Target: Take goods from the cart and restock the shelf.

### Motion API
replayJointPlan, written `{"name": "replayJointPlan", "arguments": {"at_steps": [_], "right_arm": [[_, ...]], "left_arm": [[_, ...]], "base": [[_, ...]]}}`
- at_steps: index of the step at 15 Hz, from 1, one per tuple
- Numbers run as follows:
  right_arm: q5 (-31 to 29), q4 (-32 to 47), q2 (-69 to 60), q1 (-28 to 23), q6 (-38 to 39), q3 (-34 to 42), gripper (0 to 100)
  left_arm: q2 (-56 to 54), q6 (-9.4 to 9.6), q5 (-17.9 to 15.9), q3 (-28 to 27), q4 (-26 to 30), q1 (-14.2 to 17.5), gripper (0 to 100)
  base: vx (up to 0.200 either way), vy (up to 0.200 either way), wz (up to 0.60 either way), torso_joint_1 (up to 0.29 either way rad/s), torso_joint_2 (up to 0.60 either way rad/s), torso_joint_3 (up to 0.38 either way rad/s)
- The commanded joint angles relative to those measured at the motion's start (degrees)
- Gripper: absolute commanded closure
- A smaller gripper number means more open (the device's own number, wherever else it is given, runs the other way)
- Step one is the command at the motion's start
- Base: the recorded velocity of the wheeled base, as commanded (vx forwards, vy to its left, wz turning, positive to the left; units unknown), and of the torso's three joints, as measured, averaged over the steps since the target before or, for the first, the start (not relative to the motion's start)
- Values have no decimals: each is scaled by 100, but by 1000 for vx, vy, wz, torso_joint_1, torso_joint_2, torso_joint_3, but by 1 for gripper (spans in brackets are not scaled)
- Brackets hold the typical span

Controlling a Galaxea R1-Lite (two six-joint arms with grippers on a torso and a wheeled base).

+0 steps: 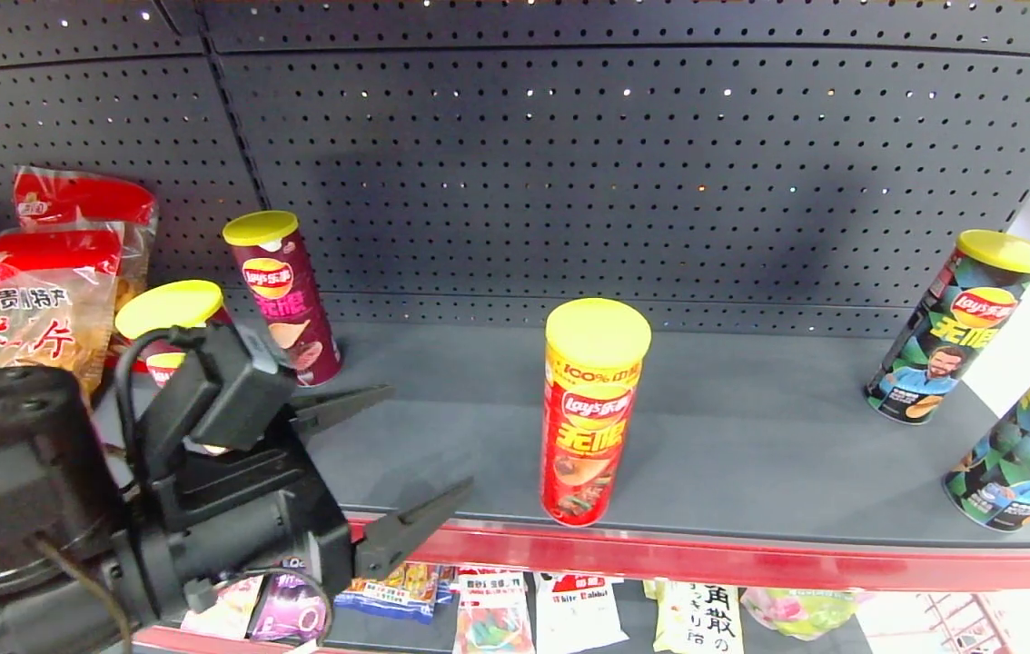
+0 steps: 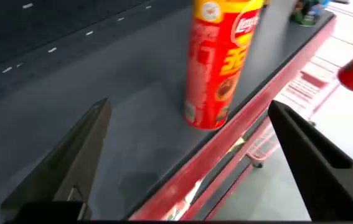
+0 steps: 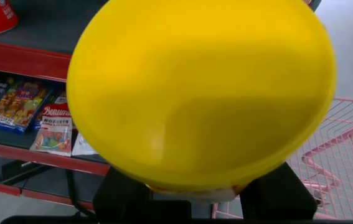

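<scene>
The yellow-lidded can sits in the right gripper, out in the air in front of the shelf, with the pink wire cart and the floor beyond it. Dark fingers flank it on both sides just under the lid and look clamped on it. The lid hides the contact and nearly all of the can's body. The lid faces the wrist camera, so the can's long axis runs straight away from it.

A red can stands upright near the shelf's red front edge, lid up. The left gripper hangs just beside it, over the same edge, with its fingers spread wide and touching nothing. One finger is over the shelf and the other is at the red rail.

A maroon can stands upright farther back. Another yellow lid shows behind the left arm, its body mostly hidden. Snack bags lean against the back panel at the far left.

On the right a dark can stands upright, and a second dark can is cut off by the picture's edge. Packets lie on the shelf below.
</scene>
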Motion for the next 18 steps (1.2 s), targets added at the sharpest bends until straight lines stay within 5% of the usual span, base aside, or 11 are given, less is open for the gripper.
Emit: {"name": "replayJointPlan", "arguments": {"at_steps": [1,2,5,7,10,15,18], "right_arm": [[27,17,16,11,-1,-81,100],[141,34,227,47,-1,-354,100],[616,52,2591,345,218,-2314,100],[932,-10,3830,750,60,-3359,100],[941,-1,5236,1295,51,-4607,100],[1091,-80,7064,1479,16,-5776,100],[1468,-950,8084,1453,-177,-5917,100]], "left_arm": [[-1648,-104,427,752,785,-6,0],[-2158,-104,524,839,1338,-6,0],[-4126,-148,1069,356,4292,20,0],[-4926,-412,1587,31,5504,178,0],[-5541,-508,1693,5,6128,591,0],[-5919,-508,1798,66,6577,626,0],[-5919,-508,1807,84,6577,626,0]], "base": [[0,0,0,0,0,0],[0,0,0,0,0,0],[0,0,0,0,0,0],[0,0,0,0,0,0],[0,0,0,0,0,0],[0,0,0,0,0,0],[0,0,0,0,0,0]]}}
